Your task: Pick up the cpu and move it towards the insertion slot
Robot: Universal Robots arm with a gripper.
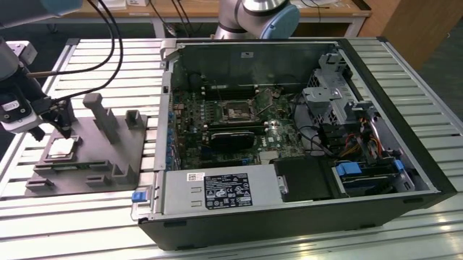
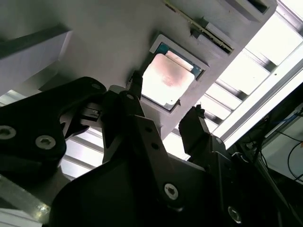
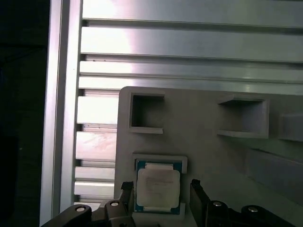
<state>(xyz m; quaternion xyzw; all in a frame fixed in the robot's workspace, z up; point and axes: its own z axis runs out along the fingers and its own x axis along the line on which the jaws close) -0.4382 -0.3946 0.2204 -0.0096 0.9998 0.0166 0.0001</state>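
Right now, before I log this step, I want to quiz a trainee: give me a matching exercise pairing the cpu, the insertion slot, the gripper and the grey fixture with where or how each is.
1. cpu
2. insertion slot
3. gripper
4. grey fixture

A. inside the open computer case
B. open, astride the chip
C. on the slatted table, beside the case
D. seated in a fixture recess

Pairs: 1-D; 2-A; 3-B; 4-C
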